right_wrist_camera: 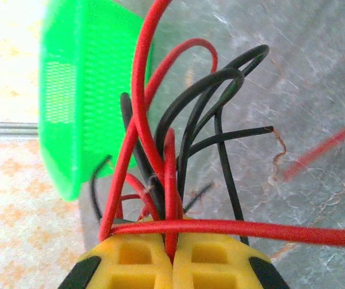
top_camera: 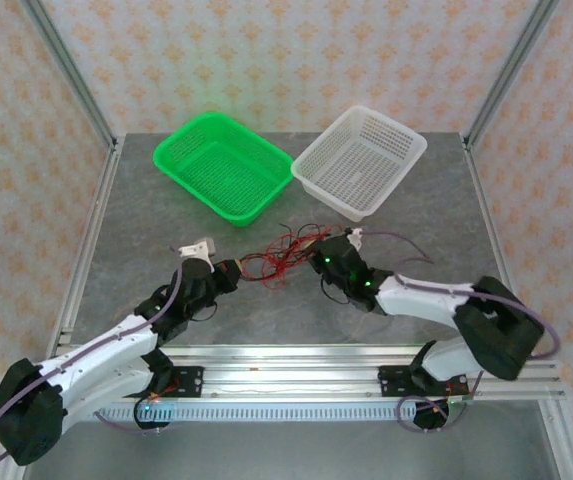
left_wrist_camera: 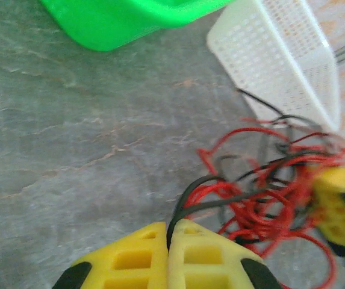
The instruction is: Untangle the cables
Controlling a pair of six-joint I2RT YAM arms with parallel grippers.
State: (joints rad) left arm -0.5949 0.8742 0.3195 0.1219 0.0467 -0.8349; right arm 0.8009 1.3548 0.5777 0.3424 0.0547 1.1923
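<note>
A tangle of thin red and black cables hangs above the grey table between the two arms. In the left wrist view the left gripper is shut on a black cable that runs out of the red and black knot. The left gripper sits at the knot's left side. In the right wrist view the right gripper is shut on a red cable, with more red and black loops standing up around it. The right gripper is at the knot's right side.
A green basket and a white basket stand side by side at the back of the table. The aluminium rail carrying the arm bases runs along the near edge. Cage posts rise at the back corners.
</note>
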